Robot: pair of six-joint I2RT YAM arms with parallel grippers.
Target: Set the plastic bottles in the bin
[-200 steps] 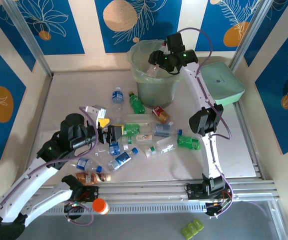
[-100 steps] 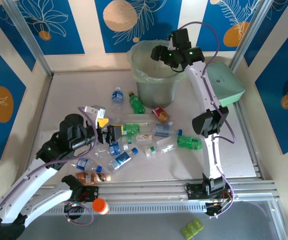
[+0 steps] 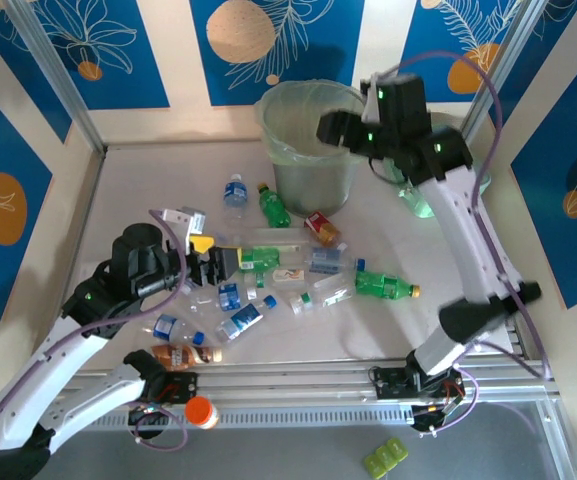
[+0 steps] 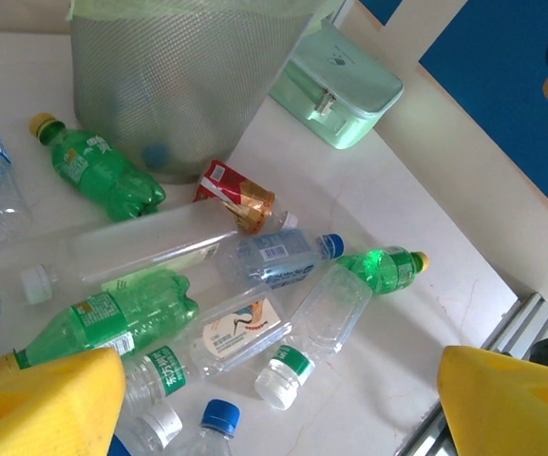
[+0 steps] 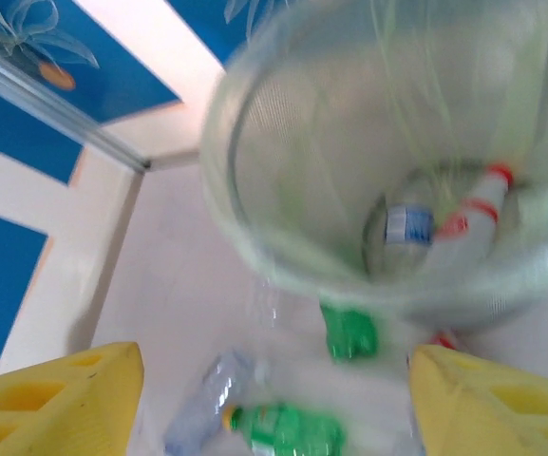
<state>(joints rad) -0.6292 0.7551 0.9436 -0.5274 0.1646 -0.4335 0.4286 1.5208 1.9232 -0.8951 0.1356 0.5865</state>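
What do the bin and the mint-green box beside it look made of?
Bin: probably thin translucent plastic with a mesh-textured wall; a blue shape shows through it, and a filmy liner folds over the rim. Mint-green box: opaque, smooth, seemingly moulded plastic, with a small latch.

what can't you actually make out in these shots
- Right wrist view: blur smears the bin. A couple of plastic bottles show at its bottom, but an exact count is impossible.
- Top view: the right arm covers most of the mint-green box.
- Left wrist view: the yellow fingers and the bottom edge cut off the nearest bottles.
- Top view: label print is too small to read.
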